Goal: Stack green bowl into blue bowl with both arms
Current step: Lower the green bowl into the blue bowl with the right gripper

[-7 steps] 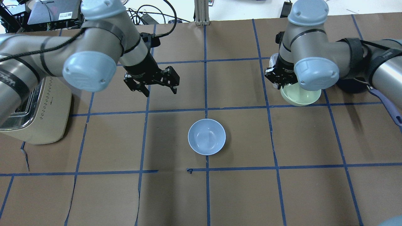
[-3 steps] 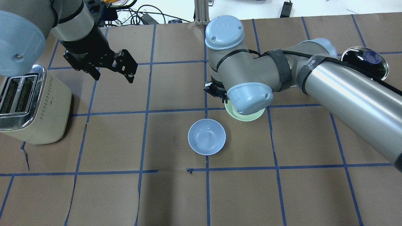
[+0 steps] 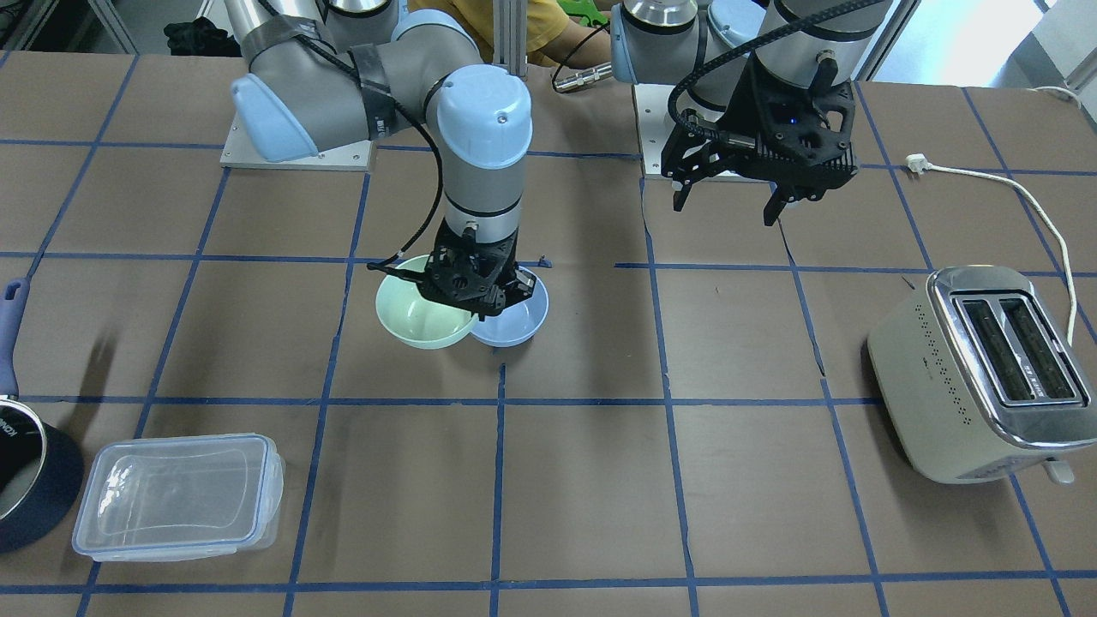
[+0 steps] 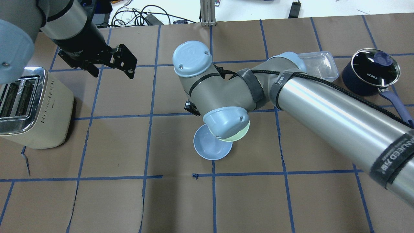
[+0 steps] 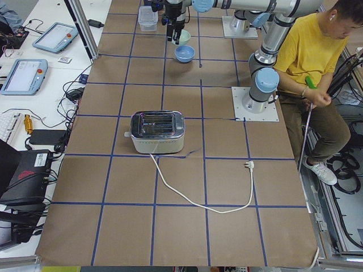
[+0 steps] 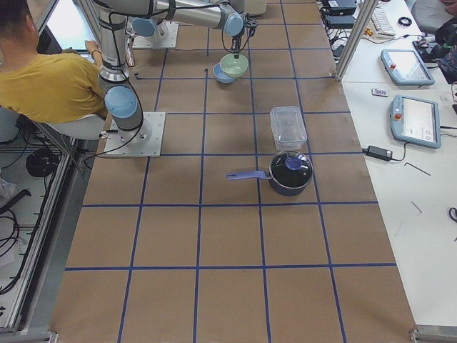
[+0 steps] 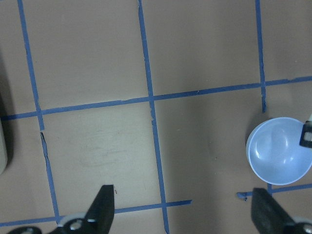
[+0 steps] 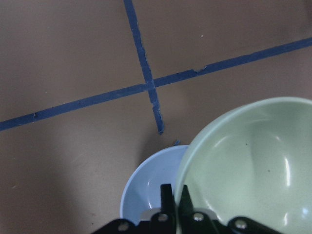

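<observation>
The blue bowl stands upright near the table's middle; it also shows in the front view and the left wrist view. My right gripper is shut on the rim of the green bowl. It holds the green bowl just above the blue bowl, overlapping its right edge. In the overhead view my right wrist hides most of the green bowl. My left gripper is open and empty, raised at the far left, well away from both bowls.
A cream toaster stands at the left edge, with its white cord on the table. A clear plastic container and a dark navy lidded pot sit at the far right. A person in yellow sits behind the robot.
My right arm has carried the green bowl from the far right leftward, to over the blue bowl's edge. My left arm has drawn back to the far left, still open.
</observation>
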Robot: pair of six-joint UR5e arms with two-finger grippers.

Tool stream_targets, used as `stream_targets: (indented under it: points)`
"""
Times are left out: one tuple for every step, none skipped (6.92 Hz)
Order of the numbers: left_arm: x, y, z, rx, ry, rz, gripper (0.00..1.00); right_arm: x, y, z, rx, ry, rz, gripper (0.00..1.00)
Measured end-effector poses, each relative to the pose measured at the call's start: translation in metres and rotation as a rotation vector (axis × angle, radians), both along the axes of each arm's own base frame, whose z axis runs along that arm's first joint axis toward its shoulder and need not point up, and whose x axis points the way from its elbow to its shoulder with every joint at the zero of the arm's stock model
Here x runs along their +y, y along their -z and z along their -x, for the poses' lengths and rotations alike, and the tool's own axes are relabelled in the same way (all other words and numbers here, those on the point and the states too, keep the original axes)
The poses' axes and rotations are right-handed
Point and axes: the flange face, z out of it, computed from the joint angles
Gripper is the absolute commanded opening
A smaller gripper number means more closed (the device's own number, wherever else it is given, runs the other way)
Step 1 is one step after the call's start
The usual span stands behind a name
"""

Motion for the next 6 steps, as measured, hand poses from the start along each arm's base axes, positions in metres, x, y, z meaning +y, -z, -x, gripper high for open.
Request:
stream_targets:
  points:
    - [-0.001, -0.002, -0.001, -0.002, -0.001, 0.011, 1.0, 0.006, 0.007, -0.013, 0.0, 0.004, -0.008, 0.0]
    - [-0.001, -0.002, -0.002, -0.003, -0.001, 0.014, 1.0, 0.012, 0.012, -0.022, -0.01, 0.003, -0.023, 0.0]
    - [-0.001, -0.002, -0.003, -0.004, 0.0, 0.015, 1.0, 0.016, 0.016, -0.028, -0.024, 0.007, -0.037, 0.0]
    - [-0.001, -0.001, -0.003, -0.004, 0.0, 0.014, 1.0, 0.018, 0.018, -0.032, -0.031, 0.011, -0.045, 0.22]
    - [-0.001, -0.001, -0.003, -0.005, 0.0, 0.013, 1.0, 0.019, 0.02, -0.033, -0.033, 0.013, -0.051, 0.67]
    - [-0.001, -0.001, -0.003, -0.005, -0.003, 0.018, 1.0, 0.018, 0.025, -0.034, -0.029, 0.014, -0.056, 1.0]
